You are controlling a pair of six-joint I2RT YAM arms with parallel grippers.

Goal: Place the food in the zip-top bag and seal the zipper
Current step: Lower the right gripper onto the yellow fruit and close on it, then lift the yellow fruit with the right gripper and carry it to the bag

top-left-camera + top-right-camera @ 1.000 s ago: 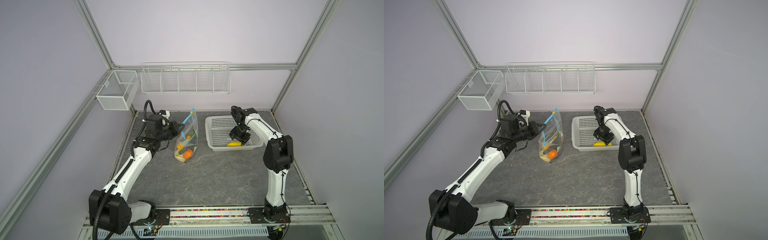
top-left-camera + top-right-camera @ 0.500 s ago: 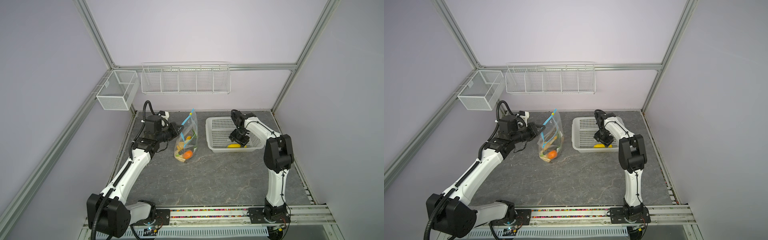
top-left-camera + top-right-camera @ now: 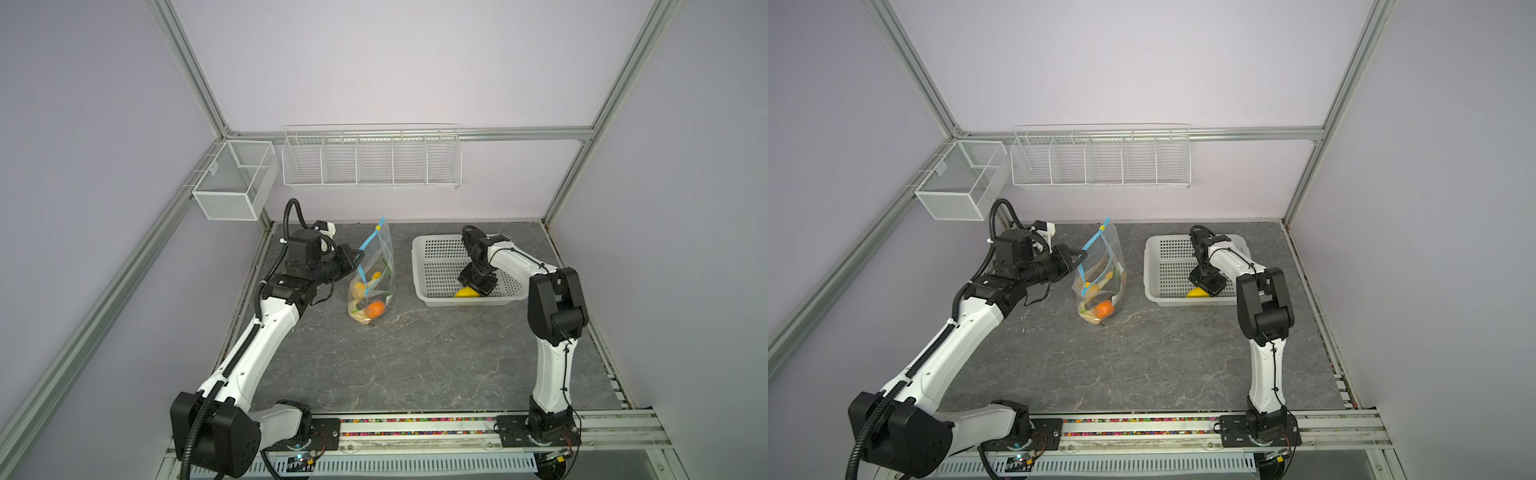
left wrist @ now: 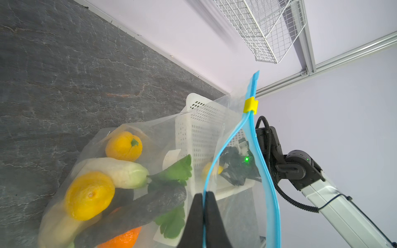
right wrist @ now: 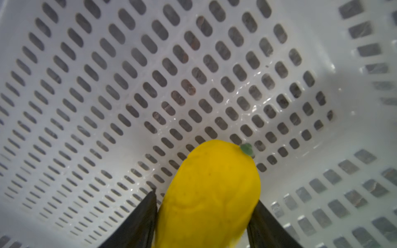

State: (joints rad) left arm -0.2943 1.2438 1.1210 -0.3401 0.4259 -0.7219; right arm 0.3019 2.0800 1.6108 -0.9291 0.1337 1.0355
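The clear zip-top bag [image 3: 376,266] [image 3: 1100,270] stands upright on the grey table, its mouth gaping. Inside lie food pieces: an orange [image 3: 376,308], a yellow round piece [image 4: 123,146], a white oblong piece [image 4: 120,171], a dark piece [image 4: 139,210] and green leaves [image 4: 174,171]. My left gripper [image 4: 203,194] [image 3: 355,258] is shut on one side of the blue zipper [image 4: 272,197]; the yellow slider [image 4: 250,105] sits at the raised far end. My right gripper [image 5: 206,196] [image 3: 478,282] is down in the white basket [image 3: 417,270], both fingers pressed against a yellow fruit [image 5: 212,189] [image 3: 464,292] that rests on the basket floor.
The basket stands right of the bag, near the back wall. A wire rack [image 3: 372,160] and a mesh bin [image 3: 232,187] hang above the table's back and left edges. The arms' base rail [image 3: 415,428] runs along the front.
My right gripper has moved toward the basket's near side and down onto the yellow fruit, its jaws narrowing slightly. The left gripper and the bag have stayed in place.
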